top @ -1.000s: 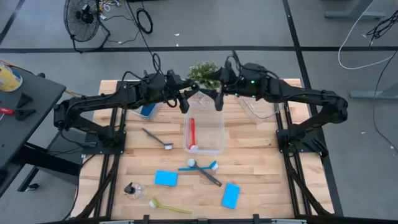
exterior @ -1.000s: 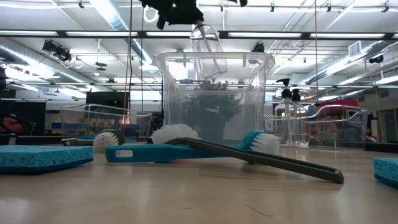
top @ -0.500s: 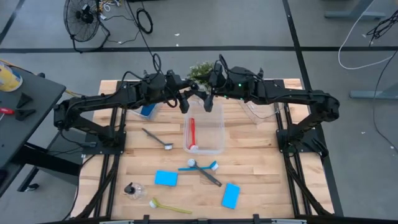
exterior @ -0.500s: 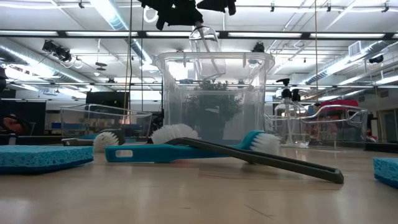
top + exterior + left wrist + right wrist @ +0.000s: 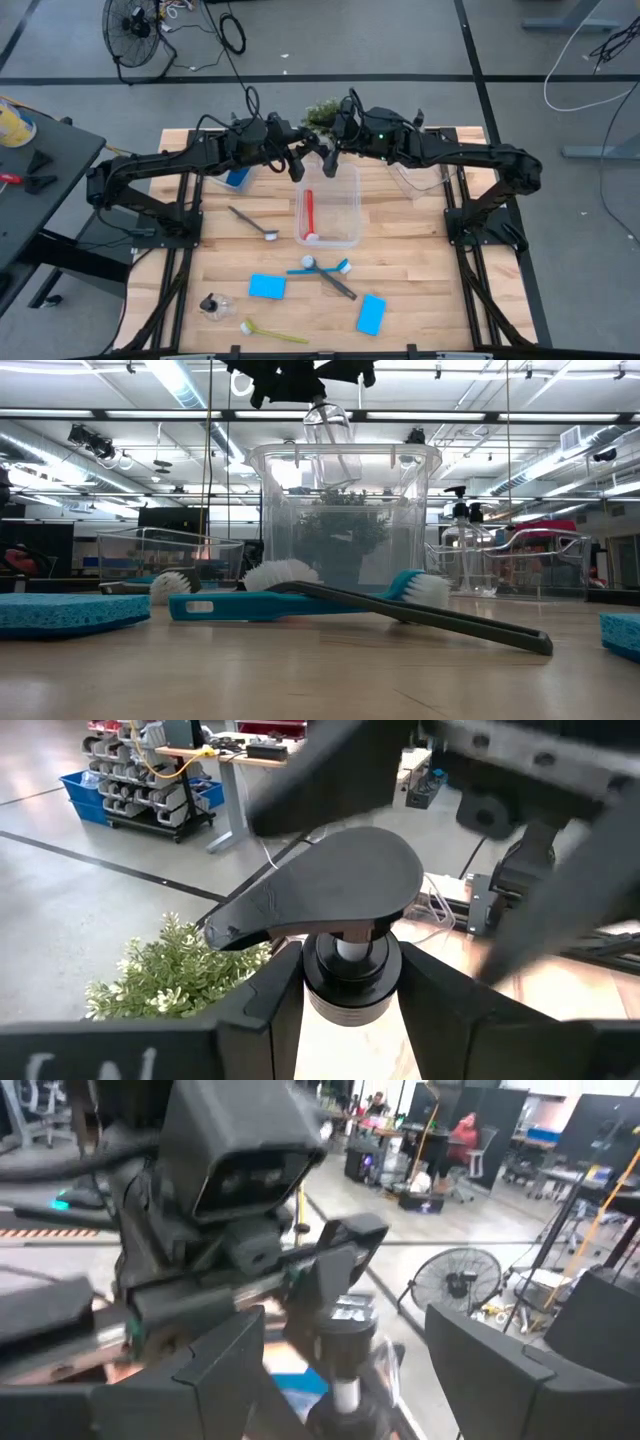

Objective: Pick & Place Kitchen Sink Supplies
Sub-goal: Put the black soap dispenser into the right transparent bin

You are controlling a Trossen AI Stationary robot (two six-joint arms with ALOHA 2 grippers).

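Observation:
My left gripper (image 5: 298, 165) is shut on a small clear bottle (image 5: 330, 435) with a black pump top (image 5: 330, 885), held high over the far end of the centre clear bin (image 5: 328, 205). My right gripper (image 5: 332, 162) is open, close beside it on the right. In the right wrist view its fingers (image 5: 220, 1370) stand on either side of the pump top (image 5: 345, 1345), and I see no touch. A red brush (image 5: 309, 213) lies inside the centre bin. My left gripper pinches the bottle between its two fingers (image 5: 270, 1005) at the neck collar just under the pump head (image 5: 345, 975). The bottle is lifted clear and hangs below the fingers, slightly tilted, its body (image 5: 330, 435) above the bin's rim.
A potted plant (image 5: 322, 113) stands at the far edge. The left bin holds a blue sponge (image 5: 238, 177), and there is a right bin (image 5: 415, 175). On the near table lie a grey brush (image 5: 255, 222), crossed blue and dark brushes (image 5: 325, 270), two sponges (image 5: 266, 286) (image 5: 371, 313), a bottle (image 5: 213, 303) and a yellow-green brush (image 5: 272, 332).
My right gripper has moved toward the table's left, closing in on the left gripper and the bottle it holds. The left gripper and the bottle have stayed where they were.

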